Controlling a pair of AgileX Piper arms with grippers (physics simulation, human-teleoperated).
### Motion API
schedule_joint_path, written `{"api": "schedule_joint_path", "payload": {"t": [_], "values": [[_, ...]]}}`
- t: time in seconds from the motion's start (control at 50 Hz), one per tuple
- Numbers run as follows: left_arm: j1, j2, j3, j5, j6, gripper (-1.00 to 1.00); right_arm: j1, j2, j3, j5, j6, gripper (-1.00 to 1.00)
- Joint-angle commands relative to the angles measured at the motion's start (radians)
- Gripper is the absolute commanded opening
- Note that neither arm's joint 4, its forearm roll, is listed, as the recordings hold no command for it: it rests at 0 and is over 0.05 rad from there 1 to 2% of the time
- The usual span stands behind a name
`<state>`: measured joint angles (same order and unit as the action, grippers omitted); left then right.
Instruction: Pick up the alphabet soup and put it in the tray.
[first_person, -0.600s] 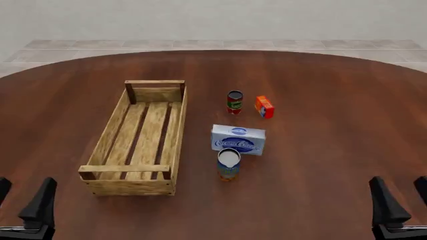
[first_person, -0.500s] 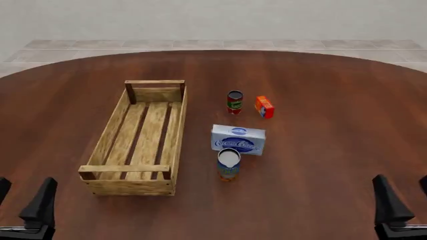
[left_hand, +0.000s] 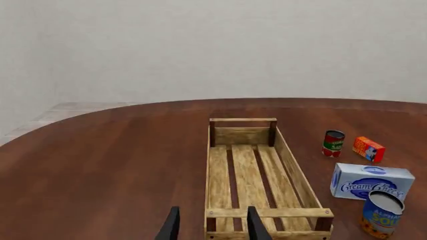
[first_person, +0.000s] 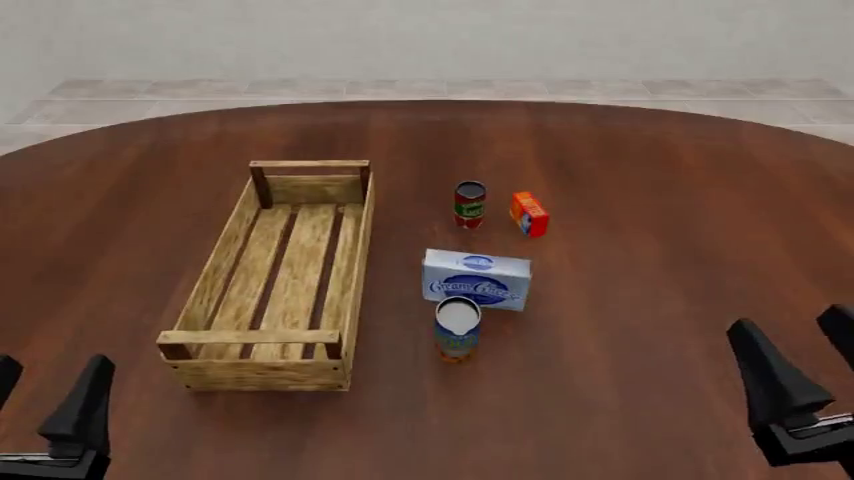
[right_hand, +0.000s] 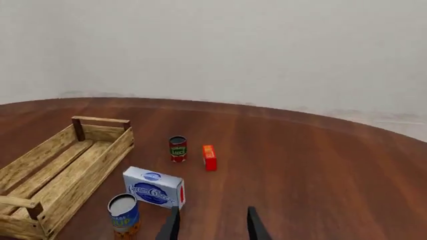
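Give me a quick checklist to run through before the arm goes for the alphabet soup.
1. Alphabet soup standing upright: ok.
2. Soup free of the cream cheese box behind it: cannot tell, they look very close.
3. Tray interior free for the can: ok.
4. Right gripper fingers apart, nothing held: ok.
5. Left gripper open and away from the soup: ok.
6. Path from right gripper to soup unobstructed: ok.

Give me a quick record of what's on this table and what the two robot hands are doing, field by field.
surface: round dark wooden table
tray: slatted wooden crate, nothing inside
alphabet soup: upright can, right of the tray, just in front of the cream cheese box
other items: red can with green label, small orange box beside it
left hand: open, holding nothing
right hand: open, holding nothing
task progress: soup not yet picked up
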<state>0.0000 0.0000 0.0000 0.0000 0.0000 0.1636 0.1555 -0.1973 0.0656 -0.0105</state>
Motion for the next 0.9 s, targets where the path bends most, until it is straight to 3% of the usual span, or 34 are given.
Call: {"api": "schedule_joint_path", "payload": {"t": [0.02, 0.04, 0.08, 0.12, 0.3, 0.42, 0.46, 0.5, 0.56, 0.58, 0.62, 0.68, 0.8, 0.9], "values": [[0.000, 0.000, 0.000, 0.000, 0.000, 1.00, 0.108, 0.218, -0.151, 0.017, -0.001, 1.00], [0.000, 0.000, 0.000, 0.000, 0.000, 1.00, 0.136, 0.251, -0.166, 0.019, 0.034, 1.00], [0.000, 0.000, 0.000, 0.000, 0.000, 1.00, 0.135, 0.285, -0.207, 0.040, 0.054, 1.00], [0.000, 0.000, 0.000, 0.000, 0.000, 1.00, 0.132, 0.325, -0.247, 0.064, 0.004, 1.00], [0.000, 0.000, 0.000, 0.000, 0.000, 1.00, 0.174, 0.458, -0.404, 0.165, -0.015, 1.00], [0.000, 0.000, 0.000, 0.000, 0.000, 1.00, 0.196, 0.549, -0.495, 0.235, -0.071, 1.00], [0.000, 0.000, 0.000, 0.000, 0.000, 1.00, 0.232, 0.575, -0.536, 0.264, -0.043, 1.00], [0.000, 0.000, 0.000, 0.000, 0.000, 1.00, 0.219, 0.602, -0.555, 0.272, -0.082, 1.00], [0.000, 0.000, 0.000, 0.000, 0.000, 1.00, 0.244, 0.623, -0.576, 0.284, -0.066, 1.00], [0.000, 0.000, 0.000, 0.000, 0.000, 1.00, 0.289, 0.670, -0.598, 0.309, -0.006, 1.00], [0.000, 0.000, 0.000, 0.000, 0.000, 1.00, 0.294, 0.677, -0.606, 0.312, -0.003, 1.00], [0.000, 0.000, 0.000, 0.000, 0.000, 1.00, 0.268, 0.718, -0.629, 0.327, -0.042, 1.00], [0.000, 0.000, 0.000, 0.000, 0.000, 1.00, 0.276, 0.792, -0.665, 0.370, -0.034, 1.00], [0.000, 0.000, 0.000, 0.000, 0.000, 1.00, 0.324, 0.853, -0.696, 0.414, 0.016, 1.00]]}}
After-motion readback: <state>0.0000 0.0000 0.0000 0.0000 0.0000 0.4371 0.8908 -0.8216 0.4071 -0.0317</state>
